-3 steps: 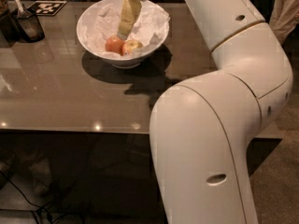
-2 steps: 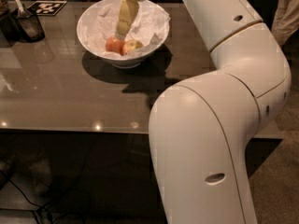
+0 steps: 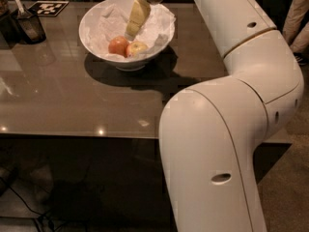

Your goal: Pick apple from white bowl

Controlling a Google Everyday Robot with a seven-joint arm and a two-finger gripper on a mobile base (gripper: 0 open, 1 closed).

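Note:
The white bowl (image 3: 96, 33), lined with crumpled white paper, stands at the back of the brown table. Two apples lie in it side by side. The pale yellow-green apple (image 3: 137, 48) with a red blush is on the right. An evenly orange-red apple (image 3: 118, 46) is on the left and touches it. My gripper (image 3: 129, 33) reaches down into the bowl from above. Its tip hangs just above and between the two apples, a little behind them, and holds nothing that I can see.
A dark cup with utensils (image 3: 29, 23) stands at the table's far left, next to a black-and-white marker tag (image 3: 48, 7). My large white arm (image 3: 227, 129) fills the right side. A person's leg (image 3: 295, 13) is at the far right edge.

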